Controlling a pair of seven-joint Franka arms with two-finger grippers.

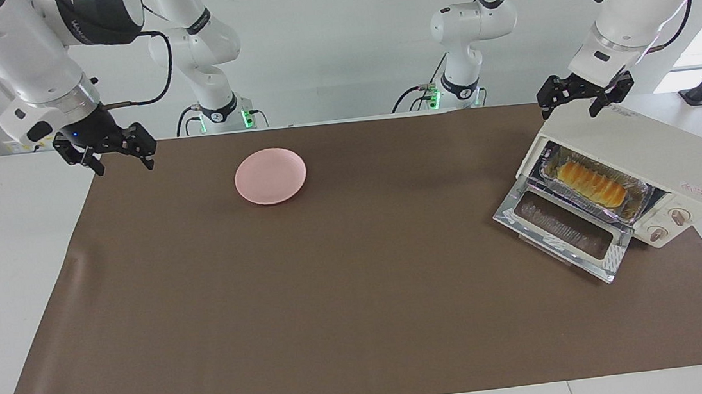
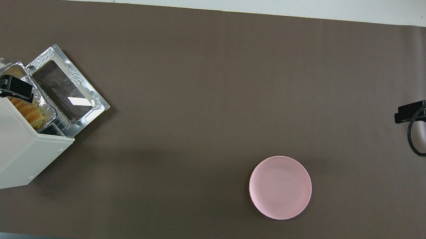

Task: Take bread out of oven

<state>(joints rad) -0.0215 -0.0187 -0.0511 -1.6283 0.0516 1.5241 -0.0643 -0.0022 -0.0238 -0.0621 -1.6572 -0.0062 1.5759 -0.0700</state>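
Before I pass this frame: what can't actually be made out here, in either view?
- Bread: in the overhead view the left gripper and the oven roof cover part of it.
- Whether the bread rests loose in the foil tray: the tray's walls hide its underside.
- Oven knobs: settings too small to read in the facing view; unseen overhead.
- Right gripper: cut by the overhead view's edge.
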